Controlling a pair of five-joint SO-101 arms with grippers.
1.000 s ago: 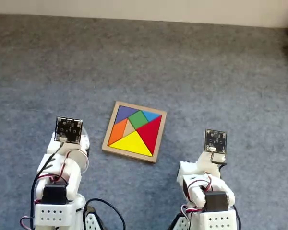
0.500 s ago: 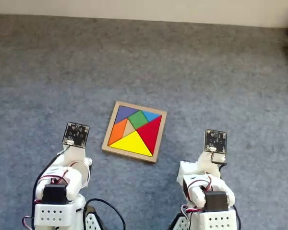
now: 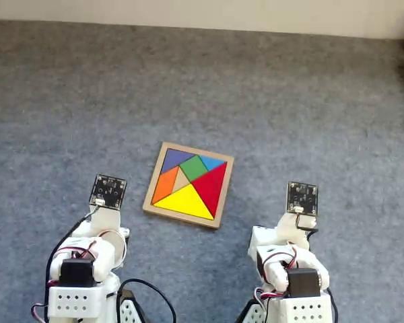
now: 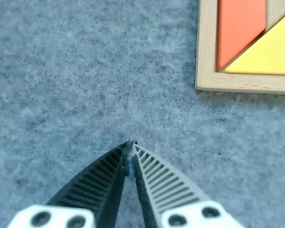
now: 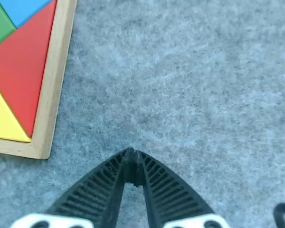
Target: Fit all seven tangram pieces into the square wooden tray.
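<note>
Grey carpet covered the whole table. On it, btwn the two arms, the square wooden tray lay flat, turned a bit askew. Left arm and right arm sat low by their bases, one each side of the tray, neither touching it. That read as parked, job prob done.

Inside the tray, seven pieces filled the recess w/ no gap I could see:
- The yellow triangle lay along the near rim.
- The red triangle sat on the right-arm side, sharing an edge w/ the yellow, and those two big ones boxed the rest in.
- The orange piece hugged the left-arm rim.
- The purple piece took a far corner, w/ the green square next to it.
- The blue triangle filled the other far corner.
- The small bare-wood triangle was wedged mid-tray.

Left gripper: fingers pinched together at the tips, nothing btwn them, over carpet just off one near corner of the tray. Right gripper: same, tips closed on nothing, over carpet beside the other near corner.

Writing: none readable on tray or pieces. The camera boards on the wrists had marks too small to make out.
</note>
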